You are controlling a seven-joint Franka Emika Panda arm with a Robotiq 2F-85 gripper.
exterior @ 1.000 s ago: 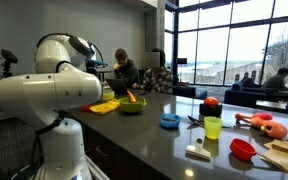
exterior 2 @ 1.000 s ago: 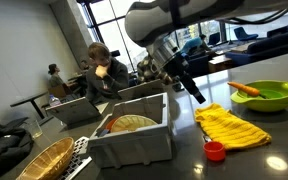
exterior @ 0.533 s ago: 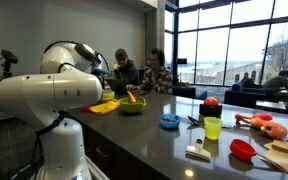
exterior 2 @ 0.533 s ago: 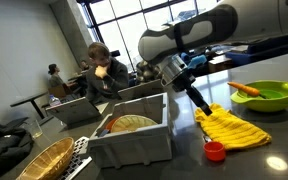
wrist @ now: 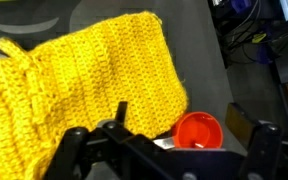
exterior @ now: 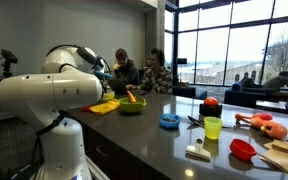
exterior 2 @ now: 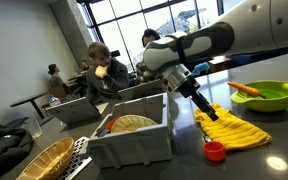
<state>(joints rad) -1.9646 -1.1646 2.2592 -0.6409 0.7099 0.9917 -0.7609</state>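
Note:
My gripper hangs open, tilted down over the near edge of a yellow knitted cloth on the dark counter. In the wrist view the open gripper frames a small red cup, which stands just beside the yellow cloth. Nothing is between the fingers. The same red cup sits on the counter in front of the cloth, below and apart from the fingertips. In an exterior view the cloth lies behind my white arm, which hides the gripper.
A green bowl with a carrot stands past the cloth. A grey bin and a wicker basket sit beside it. Along the counter are a blue bowl, a lime cup, a red bowl and orange toys. People sit behind.
The arm has moved down, bringing the gripper lower over the cloth's near edge. The jaws have stayed open.

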